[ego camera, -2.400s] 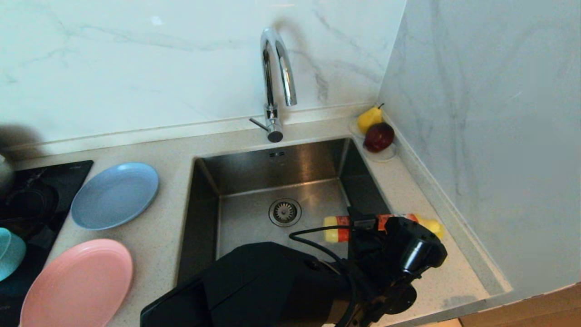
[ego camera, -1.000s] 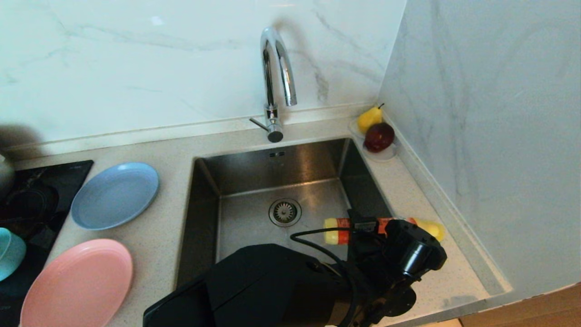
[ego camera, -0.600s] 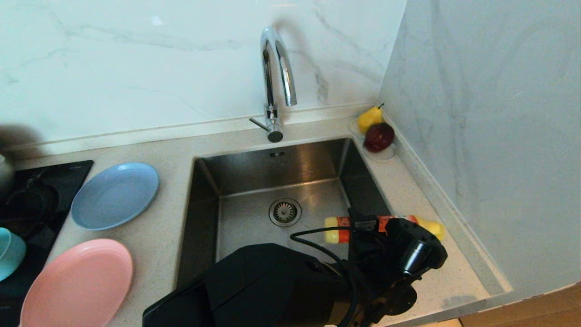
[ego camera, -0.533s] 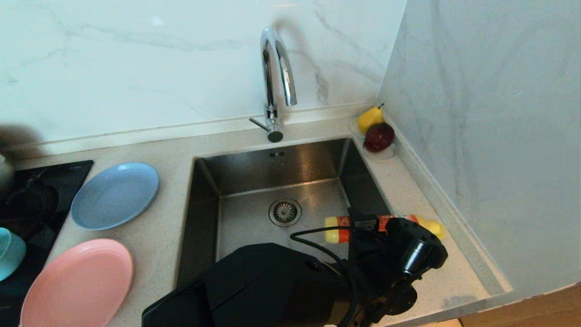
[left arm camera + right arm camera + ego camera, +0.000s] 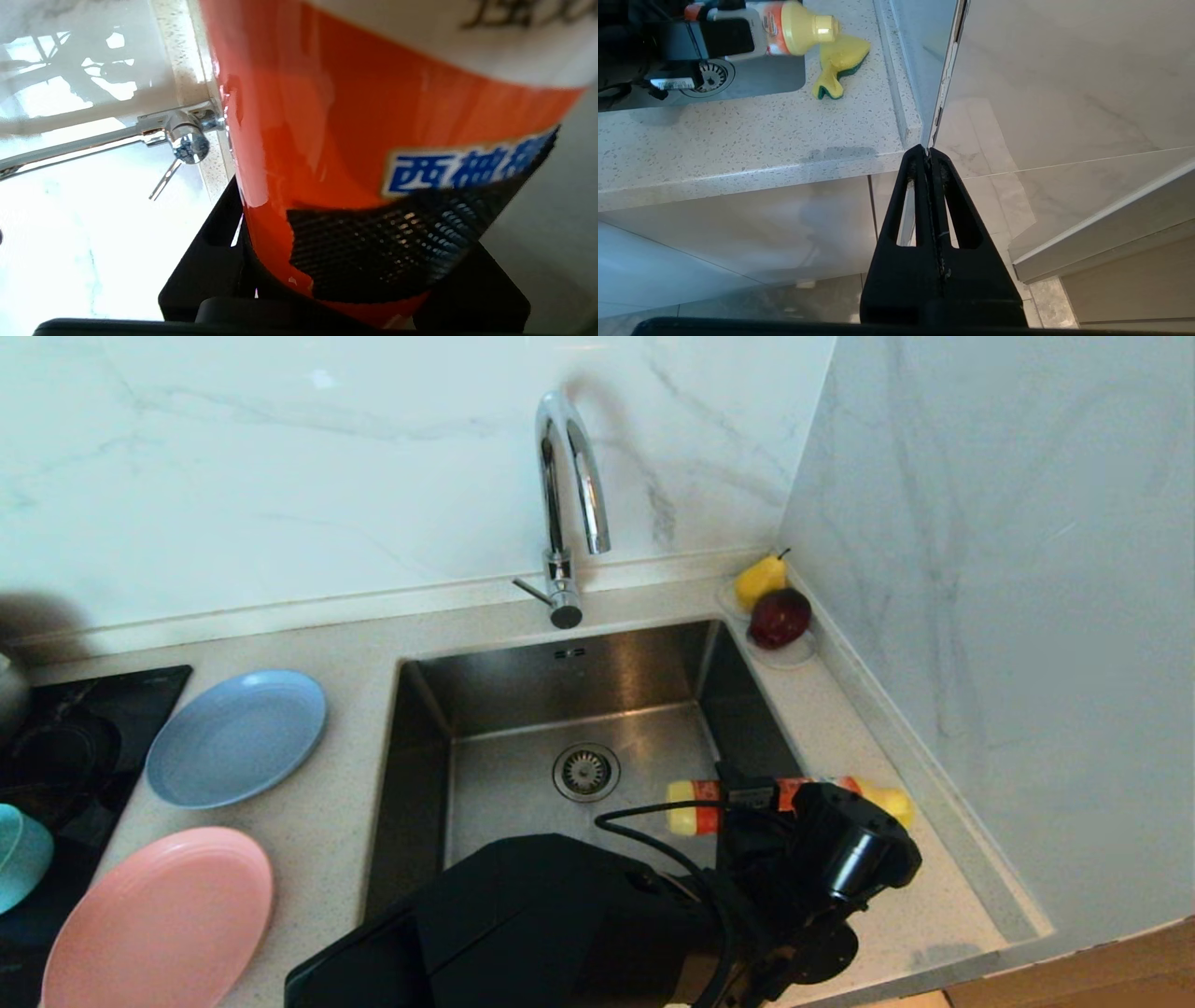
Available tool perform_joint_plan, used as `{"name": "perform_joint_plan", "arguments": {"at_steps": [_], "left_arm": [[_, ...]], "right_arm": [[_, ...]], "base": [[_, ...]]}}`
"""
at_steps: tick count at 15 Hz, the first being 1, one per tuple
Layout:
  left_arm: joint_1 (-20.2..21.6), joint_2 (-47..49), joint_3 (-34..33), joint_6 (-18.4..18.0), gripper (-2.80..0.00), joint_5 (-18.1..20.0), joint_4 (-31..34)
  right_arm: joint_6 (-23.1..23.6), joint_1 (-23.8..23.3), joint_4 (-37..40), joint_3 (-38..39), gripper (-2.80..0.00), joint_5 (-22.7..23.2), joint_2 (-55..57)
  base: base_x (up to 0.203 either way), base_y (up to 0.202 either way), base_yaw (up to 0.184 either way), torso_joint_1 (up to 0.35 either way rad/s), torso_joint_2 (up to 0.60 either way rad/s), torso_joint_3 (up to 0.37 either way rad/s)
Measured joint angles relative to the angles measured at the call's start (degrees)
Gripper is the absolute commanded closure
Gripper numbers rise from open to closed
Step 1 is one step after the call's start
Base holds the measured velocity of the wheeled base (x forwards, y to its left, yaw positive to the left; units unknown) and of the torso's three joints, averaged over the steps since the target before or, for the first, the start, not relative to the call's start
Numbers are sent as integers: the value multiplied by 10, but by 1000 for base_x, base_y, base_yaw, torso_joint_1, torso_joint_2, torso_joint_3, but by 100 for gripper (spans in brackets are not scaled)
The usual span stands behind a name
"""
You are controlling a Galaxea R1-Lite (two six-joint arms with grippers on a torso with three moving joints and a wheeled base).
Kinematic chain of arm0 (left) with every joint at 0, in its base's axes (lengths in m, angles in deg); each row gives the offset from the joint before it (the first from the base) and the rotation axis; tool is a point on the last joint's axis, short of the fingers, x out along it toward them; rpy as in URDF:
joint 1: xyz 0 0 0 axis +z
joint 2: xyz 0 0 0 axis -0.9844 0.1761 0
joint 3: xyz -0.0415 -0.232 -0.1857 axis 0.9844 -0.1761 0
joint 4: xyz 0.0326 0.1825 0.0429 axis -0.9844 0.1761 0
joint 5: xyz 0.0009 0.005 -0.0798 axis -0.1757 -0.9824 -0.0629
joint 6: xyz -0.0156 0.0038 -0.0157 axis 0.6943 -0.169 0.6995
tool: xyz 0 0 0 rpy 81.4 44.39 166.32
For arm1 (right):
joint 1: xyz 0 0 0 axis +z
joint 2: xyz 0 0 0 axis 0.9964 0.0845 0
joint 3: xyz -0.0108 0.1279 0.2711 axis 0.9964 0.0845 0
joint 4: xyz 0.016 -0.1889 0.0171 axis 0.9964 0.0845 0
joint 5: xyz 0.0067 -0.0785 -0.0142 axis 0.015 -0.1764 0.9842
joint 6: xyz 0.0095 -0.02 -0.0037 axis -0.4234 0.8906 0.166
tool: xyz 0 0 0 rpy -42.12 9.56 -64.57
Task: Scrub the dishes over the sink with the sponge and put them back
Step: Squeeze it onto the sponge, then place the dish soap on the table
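left hand [image 5: 747, 803] | grips soap bottle [image 5: 695, 806] level over sink [image 5: 523, 691]; unchanged | right hand [image 5: 928, 156] closed, parked | sponge [image 5: 838, 65] untouched; no scrubbing yet

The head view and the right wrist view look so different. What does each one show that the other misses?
Only the head view shows the tap, light-blue plate, pink plate and the fruit saucer.

Only the right wrist view shows the sponge on the counter, the right gripper with fingers shut below the counter edge, and the floor.

Both show the sink, its drain, and the bottle held sideways in the left gripper.
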Motion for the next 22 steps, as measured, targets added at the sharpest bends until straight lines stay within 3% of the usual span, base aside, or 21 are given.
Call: {"name": "perform_joint_plan", "arguments": {"at_steps": [12,22], "left_arm": [[0,-6,-21,-7,0,0,1],[-1,-34,-20,31,0,4,-43]], "right_arm": [[0,0,0,0,0,0,0],[0,0,0,0,0,0,0]], "base": [[0,0,0,0,0,0],[0,0,0,0,0,0]]}}
